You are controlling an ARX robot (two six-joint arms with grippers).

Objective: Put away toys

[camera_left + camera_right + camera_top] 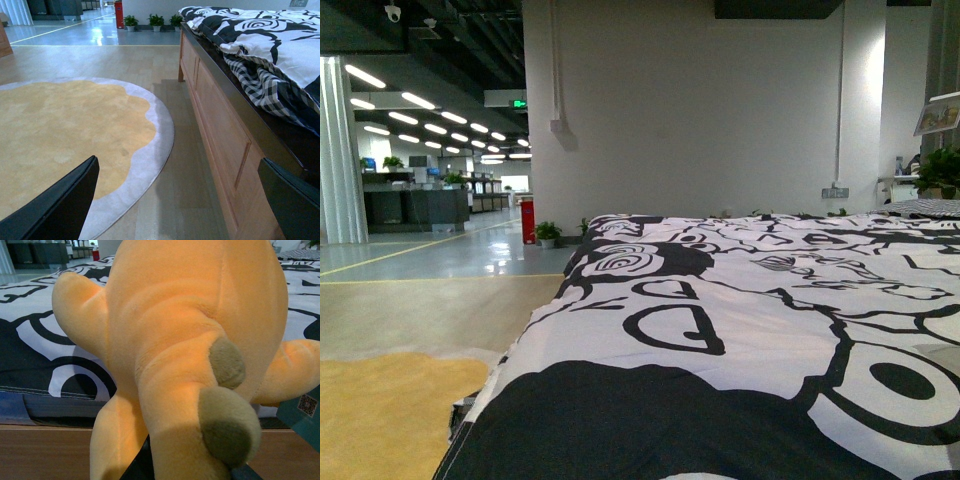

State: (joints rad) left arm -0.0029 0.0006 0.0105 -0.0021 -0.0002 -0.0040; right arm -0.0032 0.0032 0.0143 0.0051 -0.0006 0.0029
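Right wrist view: a plush toy (175,340) is being held close before the lens by the right hand (192,471), and most of the picture is being filled by its orange-yellow body. Only dark slivers of the fingers (141,466) are being shown beneath the plush, pressed against it. The rest of that hand is being hidden by the toy. Two brown nubs (226,362) are being presented towards the camera, and stubby limbs are being spread to either side. A teal tag (306,409) bearing a printed square code is being seen beside one limb. The toy is being carried in the air in front of the side of the bed (55,452), with the black-and-white cover (40,305) behind it.

Left wrist view: the left hand (177,162) is being held wide apart, with nothing between its two dark fingers (60,200). Beyond them, a round yellow rug (60,125) with a pale grey border is being shown lying on the wooden floor (185,200), near the bed's wooden side. A checked sheet (260,85) is being seen bunched under the cover at the bed's edge. Potted plants (156,20) are being seen standing far off.

Front view: the cover is being shown spread across the bed, with the rug low at the left and a white wall (700,110) behind.
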